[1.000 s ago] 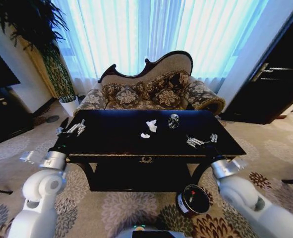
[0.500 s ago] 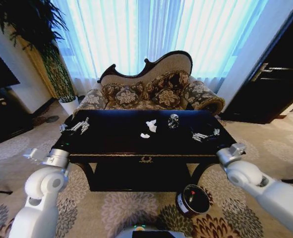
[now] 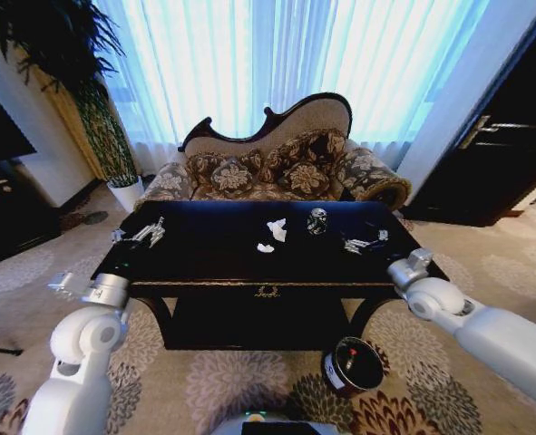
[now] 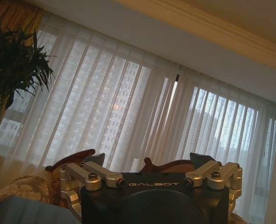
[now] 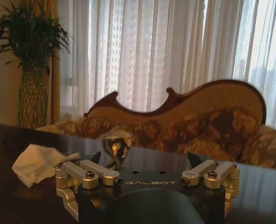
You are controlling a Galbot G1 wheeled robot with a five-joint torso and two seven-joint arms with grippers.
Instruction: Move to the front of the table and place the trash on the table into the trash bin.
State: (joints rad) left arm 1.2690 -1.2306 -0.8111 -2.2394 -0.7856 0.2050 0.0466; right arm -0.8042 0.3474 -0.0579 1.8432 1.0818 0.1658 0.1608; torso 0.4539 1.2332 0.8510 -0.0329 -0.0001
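Hovering over the left end of the large rectangular dark glossy wooden table [image 3: 213, 263], the left gripper [image 3: 143, 235] is spreading its silver fingers wide and gripping nothing, its white arm reaching up from the lower left corner of the head view. In the left wrist view that left gripper [image 4: 149, 160] is pointing up toward sheer white curtains [image 4: 128, 107], with the carved back of a floral sofa [image 4: 77, 158] just past its dark fingertips [image 4: 201, 159]. Well to the right of this gripper, near the table's middle, two small white crumpled paper wads are lying close together, the larger wad [image 3: 277, 229] behind the smaller wad [image 3: 266, 247], and just right of them a small dark silvery-patterned round item [image 3: 317, 220] is standing upright. Right of that item, the right gripper [image 3: 363, 241] is hanging low over the tabletop with its fingers likewise parted and empty. In the right wrist view the right gripper [image 5: 145, 161] is facing the silvery item [image 5: 116, 142] just ahead of one fingertip [image 5: 96, 157], with a white wad [image 5: 37, 163] beside it. Below and a little left of the right gripper, on the patterned carpet [image 3: 231, 390] before the table, a small dark cylindrical trash bin [image 3: 353, 365] with a white label patch is standing.
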